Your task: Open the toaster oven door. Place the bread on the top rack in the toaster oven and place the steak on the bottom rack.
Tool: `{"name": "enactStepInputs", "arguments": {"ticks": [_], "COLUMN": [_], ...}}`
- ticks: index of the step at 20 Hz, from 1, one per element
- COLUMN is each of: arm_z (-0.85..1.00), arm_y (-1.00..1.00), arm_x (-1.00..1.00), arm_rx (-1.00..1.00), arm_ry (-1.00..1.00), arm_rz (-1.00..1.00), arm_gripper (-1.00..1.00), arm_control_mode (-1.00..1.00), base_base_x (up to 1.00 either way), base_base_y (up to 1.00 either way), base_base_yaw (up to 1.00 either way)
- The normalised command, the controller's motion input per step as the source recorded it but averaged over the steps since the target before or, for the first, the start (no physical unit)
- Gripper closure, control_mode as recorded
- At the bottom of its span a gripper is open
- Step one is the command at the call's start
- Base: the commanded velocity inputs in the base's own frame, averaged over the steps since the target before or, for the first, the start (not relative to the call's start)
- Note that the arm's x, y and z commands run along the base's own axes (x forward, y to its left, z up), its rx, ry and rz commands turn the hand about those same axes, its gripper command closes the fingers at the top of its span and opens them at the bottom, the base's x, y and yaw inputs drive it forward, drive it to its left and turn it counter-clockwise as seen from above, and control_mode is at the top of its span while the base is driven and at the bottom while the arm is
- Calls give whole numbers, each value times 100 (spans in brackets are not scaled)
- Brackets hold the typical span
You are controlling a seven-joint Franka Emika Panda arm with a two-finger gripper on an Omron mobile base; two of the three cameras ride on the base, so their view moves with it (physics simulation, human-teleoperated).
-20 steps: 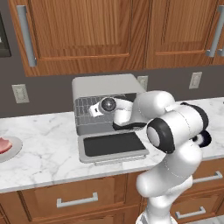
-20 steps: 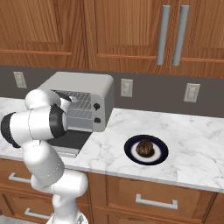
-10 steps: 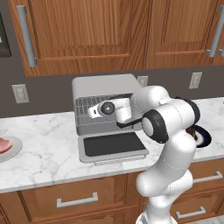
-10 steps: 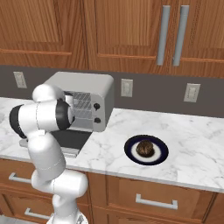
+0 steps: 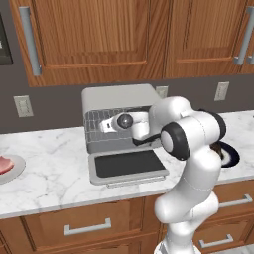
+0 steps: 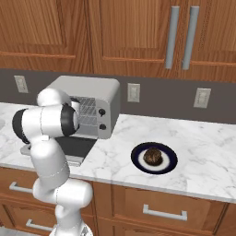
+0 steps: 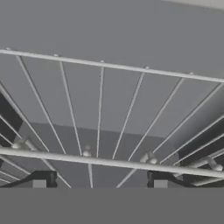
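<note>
The toaster oven [image 5: 116,96] stands against the back wall, its door [image 5: 128,163] folded down flat on the counter. My gripper [image 5: 102,125] reaches into the upper part of the opening. In the hand view my gripper [image 7: 99,183] is open, its fingertips [image 7: 39,181] just below the front bar of a silver wire rack [image 7: 100,109]; I cannot tell which rack it is. The bread [image 6: 153,157] sits on a dark blue plate [image 6: 138,162] to the right of the oven. The steak [image 5: 4,164] lies on a plate at the far left.
Wooden cabinets [image 5: 99,34] hang above the oven, and drawers [image 5: 84,228] run under the marble counter [image 5: 44,183]. Wall outlets [image 6: 201,97] sit on the grey backsplash. The oven's two black knobs [image 6: 102,119] face the right base view.
The hand stays at the oven mouth. The arm's elbow and upper links have swung in toward the oven and risen.
</note>
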Motion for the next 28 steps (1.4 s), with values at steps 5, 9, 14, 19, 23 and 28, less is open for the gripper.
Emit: {"name": "enactStepInputs", "arguments": {"ticks": [5, 9, 14, 19, 23, 28], "arm_z": [-77, -69, -42, -24, -26, 3], "arm_y": [0, 3, 0, 0, 0, -8], "arm_x": [-28, -92, -100, -100, -100, -96], "arm_rx": [0, -6, -13, -15, -17, -14], "arm_ry": [26, 34, 40, 50, 56, 28], "arm_rz": [0, 0, 0, 0, 0, 0], "arm_gripper": [-100, -100, -100, -100, -100, -100], "arm_control_mode": [-100, -100, -100, -100, -100, -100], "base_base_x": [0, 0, 0, 0, 0, 0], "base_base_y": [0, 0, 0, 0, 0, 0], "base_base_yaw": [0, 0, 0, 0, 0, 0]}}
